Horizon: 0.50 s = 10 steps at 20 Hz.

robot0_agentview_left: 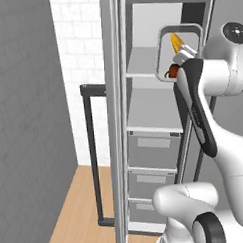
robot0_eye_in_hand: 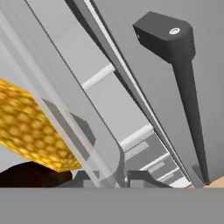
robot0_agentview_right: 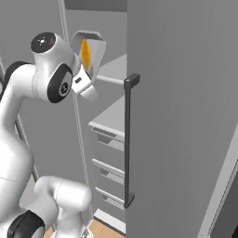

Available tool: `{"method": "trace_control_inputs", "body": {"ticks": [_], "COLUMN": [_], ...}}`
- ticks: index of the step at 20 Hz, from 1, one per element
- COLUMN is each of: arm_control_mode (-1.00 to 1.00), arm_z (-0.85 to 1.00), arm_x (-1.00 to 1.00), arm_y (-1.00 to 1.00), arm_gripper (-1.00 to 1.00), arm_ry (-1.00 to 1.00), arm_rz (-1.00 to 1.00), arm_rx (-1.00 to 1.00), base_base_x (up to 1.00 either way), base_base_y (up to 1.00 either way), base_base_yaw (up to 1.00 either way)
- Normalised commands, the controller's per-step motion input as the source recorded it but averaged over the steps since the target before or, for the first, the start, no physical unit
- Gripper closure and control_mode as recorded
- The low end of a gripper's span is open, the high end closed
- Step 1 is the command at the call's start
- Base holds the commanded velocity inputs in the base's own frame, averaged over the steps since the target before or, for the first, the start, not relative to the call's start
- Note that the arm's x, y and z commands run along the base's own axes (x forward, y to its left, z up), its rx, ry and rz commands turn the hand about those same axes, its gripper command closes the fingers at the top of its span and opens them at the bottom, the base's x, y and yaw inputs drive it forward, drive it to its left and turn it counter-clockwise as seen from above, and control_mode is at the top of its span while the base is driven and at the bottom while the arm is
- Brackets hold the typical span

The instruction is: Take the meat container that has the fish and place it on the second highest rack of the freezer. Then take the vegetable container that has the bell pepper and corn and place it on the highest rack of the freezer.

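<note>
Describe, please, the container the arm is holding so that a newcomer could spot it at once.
Start at the tall grey freezer with its doors open and pale shelves above grey drawers. At the level of its upper shelves, the white arm's tool holds a pale rounded tray tipped up on edge. Unlike the bare shelves, it carries a bright yellow corn cob and a red-orange pepper.

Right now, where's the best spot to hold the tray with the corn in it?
Probably the rim, where the gripper is shut on it now. The vegetable container is a shallow tray with a thin raised edge, tilted up on its side in front of the freezer, with the corn and bell pepper inside.
</note>
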Motion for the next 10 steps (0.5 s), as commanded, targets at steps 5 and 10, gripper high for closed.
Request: {"method": "trace_control_inputs", "body": {"ticks": [5,10], "arm_control_mode": [-1.00,-1.00], "arm_z": [-0.01,-0.03], "arm_x": [0.50,0.46], "arm_y": [-0.03,-0.07], "arm_gripper": [1.00,1.00], "arm_ry": [0.00,0.00], "arm_rz": [0.00,0.00], "arm_rx": [0.00,0.00], "base_base_x": [0.00,0.00], "base_base_y": [0.00,0.00], "base_base_yaw": [0.00,0.00]}}
